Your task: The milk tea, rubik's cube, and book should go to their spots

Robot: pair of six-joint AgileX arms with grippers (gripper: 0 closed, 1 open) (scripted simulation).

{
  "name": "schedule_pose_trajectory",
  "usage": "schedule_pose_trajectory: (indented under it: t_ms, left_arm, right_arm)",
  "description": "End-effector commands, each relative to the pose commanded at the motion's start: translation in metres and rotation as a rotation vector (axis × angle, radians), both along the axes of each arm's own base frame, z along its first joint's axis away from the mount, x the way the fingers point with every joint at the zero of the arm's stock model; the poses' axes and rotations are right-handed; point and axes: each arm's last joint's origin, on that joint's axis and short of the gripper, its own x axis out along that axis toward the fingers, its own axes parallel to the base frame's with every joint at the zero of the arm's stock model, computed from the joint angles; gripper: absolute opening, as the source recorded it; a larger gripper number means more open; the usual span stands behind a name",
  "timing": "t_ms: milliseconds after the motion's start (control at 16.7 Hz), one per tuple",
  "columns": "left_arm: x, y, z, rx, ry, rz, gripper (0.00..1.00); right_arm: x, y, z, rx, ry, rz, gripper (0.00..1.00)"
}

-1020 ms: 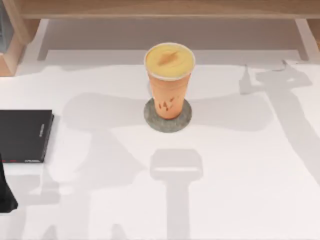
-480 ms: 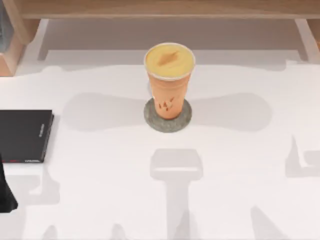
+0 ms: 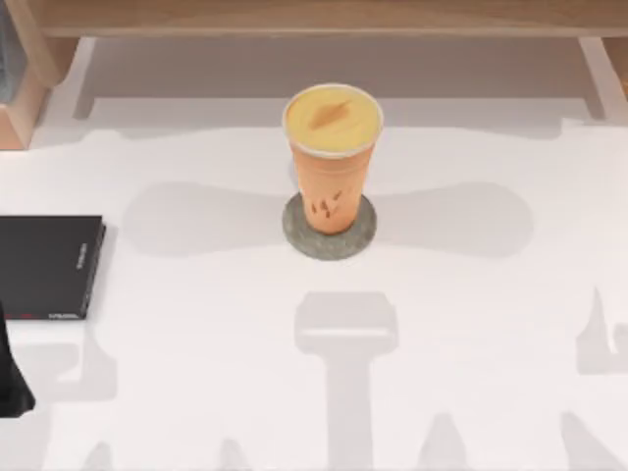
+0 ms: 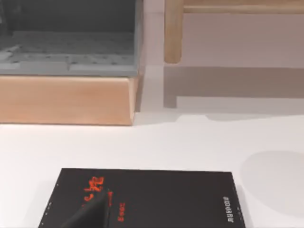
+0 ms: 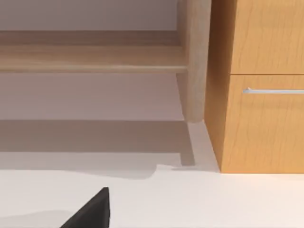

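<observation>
Because its base sits centred on the grey coaster (image 3: 330, 227), the milk tea (image 3: 332, 157) stands upright mid-surface, seemingly delivered. The black book (image 3: 47, 266) lies bare at left. Either tool's state: cannot tell.

Items counted on the white worktop (image 3: 471, 324): one tall tapered orange cup of milk tea with a yellow-orange round top and white rim (image 3: 332, 157) is standing there. One round mottled grey coaster (image 3: 330, 232) is lying under that cup. One flat black book with small white spine lettering (image 3: 47, 265) is lying at the left side of the worktop. One pale wooden shelf rail (image 3: 314, 18) is running along the far edge. One wooden cabinet front with one metal handle (image 5: 273, 90) is showing in the right wrist view.
</observation>
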Motion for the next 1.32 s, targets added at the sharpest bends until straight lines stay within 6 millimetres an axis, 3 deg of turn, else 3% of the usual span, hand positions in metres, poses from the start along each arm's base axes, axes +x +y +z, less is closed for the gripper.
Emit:
schedule_pose_trajectory:
  t_ms: [120, 180, 360, 540, 780, 900, 1080, 1200, 1320]
  left_arm:
    - [0.000, 0.000, 0.000, 0.000, 0.000, 0.000, 1.00]
    - [0.007, 0.001, -0.003, -0.002, 0.135, 0.012, 1.00]
    - [0.006, 0.001, 0.005, -0.004, 0.123, 0.013, 1.00]
    - [0.005, 0.003, 0.036, -0.008, 0.081, 0.010, 1.00]
    - [0.023, 0.008, 0.101, -0.015, 0.027, 0.001, 1.00]
    - [0.049, 0.014, 0.133, -0.019, 0.022, -0.003, 1.00]
    - [0.111, 0.030, 0.167, -0.027, 0.037, -0.007, 1.00]
    - [0.163, 0.047, 0.173, -0.036, 0.057, -0.009, 1.00]
    - [0.216, 0.066, 0.165, -0.044, 0.077, -0.010, 1.00]
  right_arm:
    - [0.000, 0.000, 0.000, 0.000, 0.000, 0.000, 1.00]
    - [0.000, 0.000, 0.000, 0.000, 0.000, 0.000, 1.00]
    - [0.000, 0.000, 0.000, 0.000, 0.000, 0.000, 1.00]
    - [0.000, 0.000, 0.000, 0.000, 0.000, 0.000, 1.00]
    - [0.000, 0.000, 0.000, 0.000, 0.000, 0.000, 1.00]
    - [0.000, 0.000, 0.000, 0.000, 0.000, 0.000, 1.00]
    - [0.000, 0.000, 0.000, 0.000, 0.000, 0.000, 1.00]
    - [0.000, 0.000, 0.000, 0.000, 0.000, 0.000, 1.00]
    - [0.000, 0.000, 0.000, 0.000, 0.000, 0.000, 1.00]
